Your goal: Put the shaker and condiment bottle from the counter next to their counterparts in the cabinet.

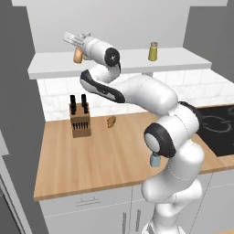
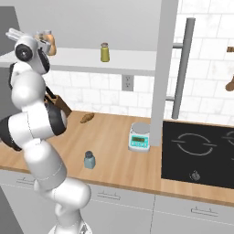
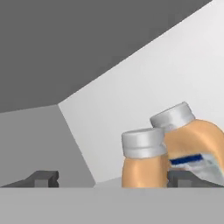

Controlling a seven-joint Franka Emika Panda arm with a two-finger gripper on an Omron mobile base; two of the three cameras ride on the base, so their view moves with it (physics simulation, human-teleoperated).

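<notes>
On the left of the cabinet (image 1: 50, 69) shelf, the gripper (image 3: 113, 178) stands wide, holding nothing. The condiment bottle (image 3: 142, 159) sits between its tips, against the wider orange bottle (image 3: 192, 140). Best to back straight out, level, so neither tip clips a cap. Further right stands the yellow-green shaker (image 1: 153, 51); the blue-grey shaker (image 2: 89, 160) waits on the counter (image 2: 119, 160).

1. A home kitchen is shown, rendered rather than real.
2. A wooden counter (image 1: 91, 160) is set over white drawer fronts (image 2: 192, 215) along the bottom of the frame.
3. A black hob (image 2: 201, 155) is seen at lower right, against a white tiled wall (image 2: 205, 68).
4. A knife block (image 1: 79, 119) and a kitchen scale (image 2: 139, 138) are placed on the counter.
5. An open white shelf (image 1: 137, 61) is mounted across the upper frame.
</notes>
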